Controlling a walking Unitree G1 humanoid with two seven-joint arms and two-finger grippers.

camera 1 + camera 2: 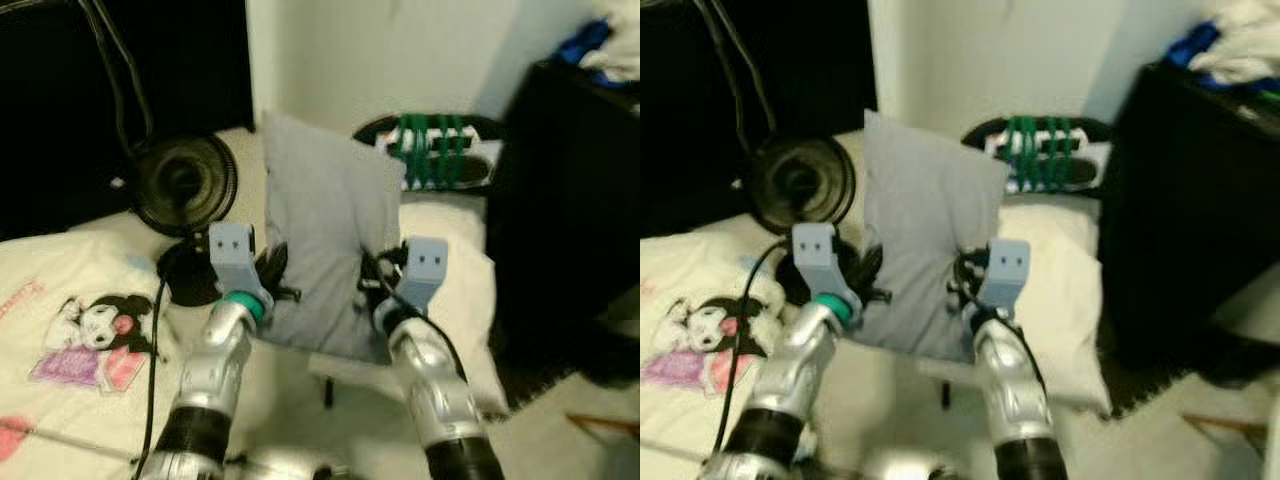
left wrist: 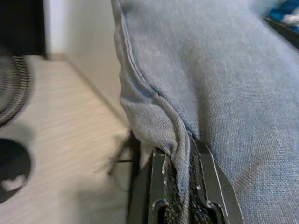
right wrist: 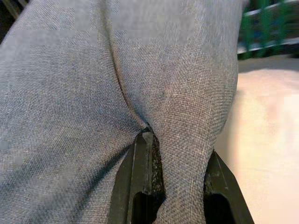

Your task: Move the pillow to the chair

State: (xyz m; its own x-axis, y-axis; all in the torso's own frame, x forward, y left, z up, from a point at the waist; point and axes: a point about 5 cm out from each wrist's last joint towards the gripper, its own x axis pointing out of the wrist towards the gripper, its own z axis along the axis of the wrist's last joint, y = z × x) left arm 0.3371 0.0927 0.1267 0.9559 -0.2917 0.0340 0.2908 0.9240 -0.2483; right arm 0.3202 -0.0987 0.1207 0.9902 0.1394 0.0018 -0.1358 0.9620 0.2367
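You're looking down at a small bedroom corner. On your left there's a bed with a cream sheet (image 1: 70, 300) that has a cartoon character print (image 1: 95, 335) on it. Past the bed a black floor fan (image 1: 185, 180) sits on the pale wood floor (image 2: 60, 121), with a dark opening behind it and a white wall (image 1: 380, 50) in the middle. On the right is a tall black cabinet (image 1: 575, 190) with white and blue stuff piled on top, too blurry to call. Straight ahead is a low seat with a cream cushion (image 1: 450, 270), and behind it something with green stripes (image 1: 435, 150) on a white and black frame; can't tell exactly what that is.

The pillow (image 1: 325, 240) is the grey-blue one, standing upright between your two arms, in front of the cream cushion.

Left gripper (image 1: 272, 272): it's at the pillow's left edge. The left wrist view shows the black fingers (image 2: 210, 186) nearly closed with the piped seam of the pillow pinched between them, so it's clamped on the fabric.

Right gripper (image 1: 372, 280): at the pillow's right edge. In the right wrist view the fingers (image 3: 135, 182) have a fold of the grey cloth bunched and squeezed in the narrow gap, so that one's gripping the pillow too.
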